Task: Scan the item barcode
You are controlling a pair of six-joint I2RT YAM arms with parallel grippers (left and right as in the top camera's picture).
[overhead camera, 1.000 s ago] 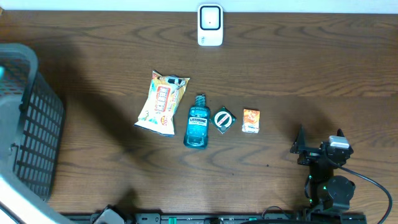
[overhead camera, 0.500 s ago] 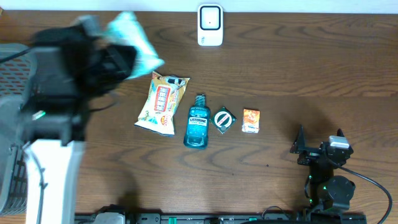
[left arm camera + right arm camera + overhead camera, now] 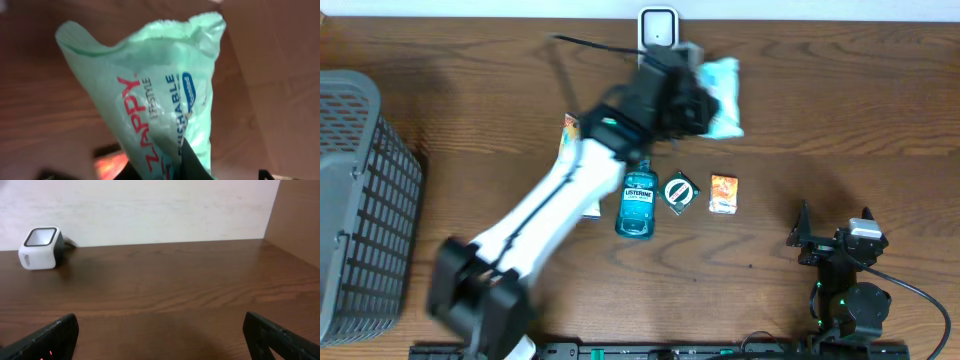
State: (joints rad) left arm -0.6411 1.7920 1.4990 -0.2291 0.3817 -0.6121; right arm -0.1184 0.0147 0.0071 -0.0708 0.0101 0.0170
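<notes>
Green film wipes pack [image 3: 159, 95] pinched at one end in clenched left claw [image 3: 691, 101], above surface [image 3: 840, 110], just right of scanner [image 3: 658, 24]. Risks: soft film slipping; unseen barcode missing scanner window. Long axis continues claw's line, crimped free end leading. Right claw [image 3: 832, 232] spread, parked.

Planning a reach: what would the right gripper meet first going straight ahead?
Likely nothing: the right gripper faces bare table up to the back wall; the scanner sits off to its left.
</notes>
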